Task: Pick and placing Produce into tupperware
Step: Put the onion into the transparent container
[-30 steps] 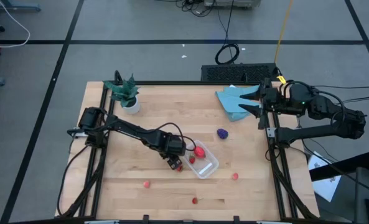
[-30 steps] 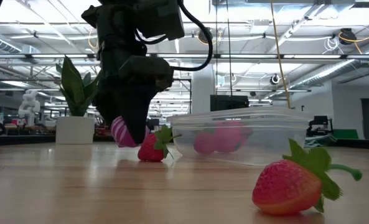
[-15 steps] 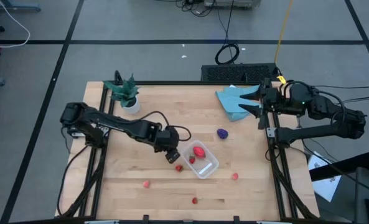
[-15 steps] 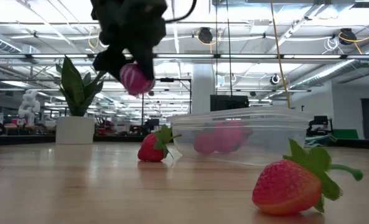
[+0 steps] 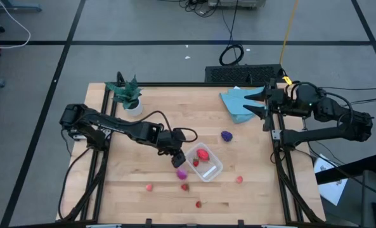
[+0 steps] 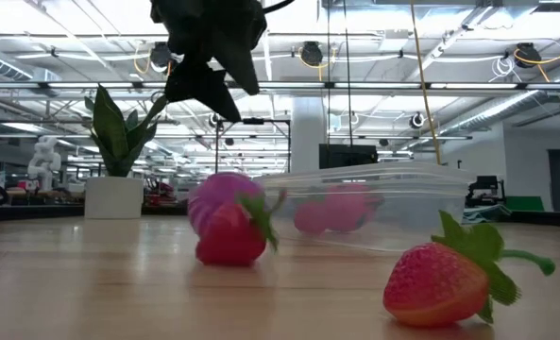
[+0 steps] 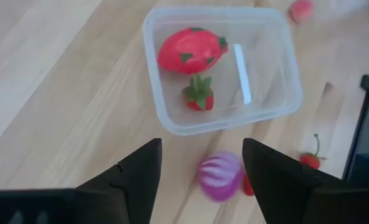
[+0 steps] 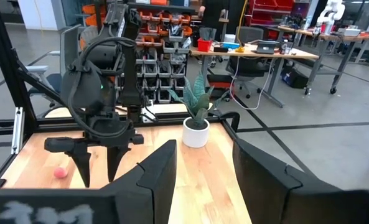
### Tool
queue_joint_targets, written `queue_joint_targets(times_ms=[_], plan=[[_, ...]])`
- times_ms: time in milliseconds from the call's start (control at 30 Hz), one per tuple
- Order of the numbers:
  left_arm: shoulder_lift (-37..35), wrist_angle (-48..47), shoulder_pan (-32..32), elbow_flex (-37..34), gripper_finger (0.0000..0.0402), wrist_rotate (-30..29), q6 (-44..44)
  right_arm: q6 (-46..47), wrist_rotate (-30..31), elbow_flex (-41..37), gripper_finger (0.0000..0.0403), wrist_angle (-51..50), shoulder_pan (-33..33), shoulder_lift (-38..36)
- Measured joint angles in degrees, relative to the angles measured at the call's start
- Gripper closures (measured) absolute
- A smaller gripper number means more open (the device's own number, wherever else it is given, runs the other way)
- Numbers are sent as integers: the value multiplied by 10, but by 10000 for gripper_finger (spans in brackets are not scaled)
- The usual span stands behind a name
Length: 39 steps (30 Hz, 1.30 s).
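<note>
Tupperware [image 5: 204,163] sits mid-counter [image 5: 143,126] with a small berry a little way off its near side beside the magenta fruit [image 5: 182,173]; your left gripper [image 5: 175,160] hovers above, fingers released, right fingers apart, empty.

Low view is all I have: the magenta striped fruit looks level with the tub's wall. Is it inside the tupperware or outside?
Observer: Outside. In the high view the magenta striped fruit lies on the wood beside the tupperware.
Operator: Is the left gripper holding anything?
Observer: No. Its wrist view shows the left gripper open and empty above that fruit.
Operator: What is in the tub?
Observer: A larger red piece and a small strawberry.
Operator: And the right arm?
Observer: The right gripper waits, open, at the table's right edge by the blue cloth.
</note>
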Motion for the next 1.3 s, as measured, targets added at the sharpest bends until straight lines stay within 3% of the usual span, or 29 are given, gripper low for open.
queue_joint_targets(times_ms=[733, 900, 1067, 1300], plan=[[0, -20, -8, 0, 186, -5, -20, -3, 0, 0, 252, -4, 0, 0], [0, -20, -38, 0, 186, -10, -54, -3, 0, 0, 252, -4, 0, 0], [2, -8, -81, 0, 186, -62, -93, -3, 0, 0, 252, -3, 0, 0], [45, 32, -120, 0, 186, -88, -122, 2, 0, 0, 252, 9, 0, 0]])
